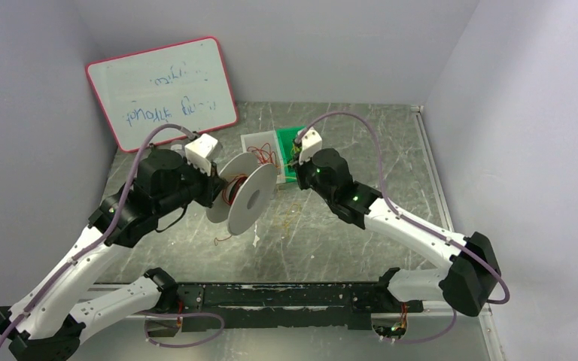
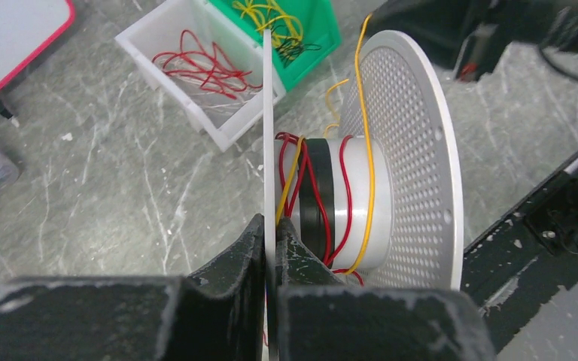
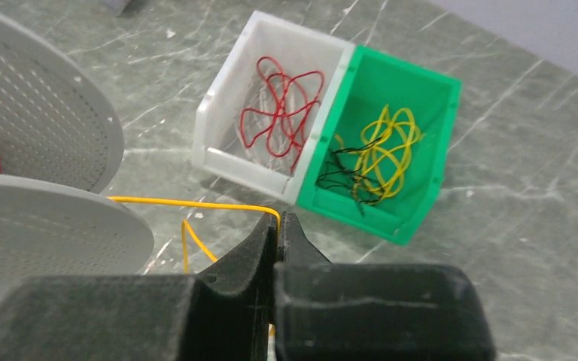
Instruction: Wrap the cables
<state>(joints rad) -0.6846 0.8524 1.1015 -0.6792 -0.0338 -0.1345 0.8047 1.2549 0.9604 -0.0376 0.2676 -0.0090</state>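
My left gripper [image 2: 271, 229] is shut on the near flange of the white spool [image 2: 403, 150] and holds it tilted above the table; the spool also shows in the top view [image 1: 252, 197]. Red and yellow cables [image 2: 331, 203] are wound around its hub. My right gripper [image 3: 278, 222] is shut on a yellow cable [image 3: 196, 204] that runs left to the spool [image 3: 38, 128]. In the top view the right gripper [image 1: 295, 159] is just right of the spool. More red cables [image 3: 282, 113] lie in a white bin, yellow ones [image 3: 384, 147] in a green bin.
The white bin [image 1: 258, 144] and green bin [image 1: 295, 135] stand side by side behind the spool. A pink-framed whiteboard [image 1: 162, 90] leans at the back left. Loose thin wires [image 1: 293, 218] lie on the table under the spool. A black rail [image 1: 286, 297] runs along the near edge.
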